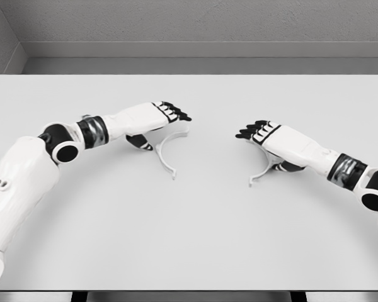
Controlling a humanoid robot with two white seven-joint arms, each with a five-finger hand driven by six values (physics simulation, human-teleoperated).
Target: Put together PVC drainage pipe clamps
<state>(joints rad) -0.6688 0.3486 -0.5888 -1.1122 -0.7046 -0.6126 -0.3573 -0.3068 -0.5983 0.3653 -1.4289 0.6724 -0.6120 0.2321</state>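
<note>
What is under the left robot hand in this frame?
A white curved clamp half lies on the table beneath the left robot hand, its arc running out toward the table's middle. The hand covers its upper end, so contact there cannot be judged.

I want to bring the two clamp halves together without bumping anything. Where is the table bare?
Bare: the table between the left hand and right hand, the whole near half, and the far strip. Crowded only at each hand, over the left clamp half and right clamp half.
</note>
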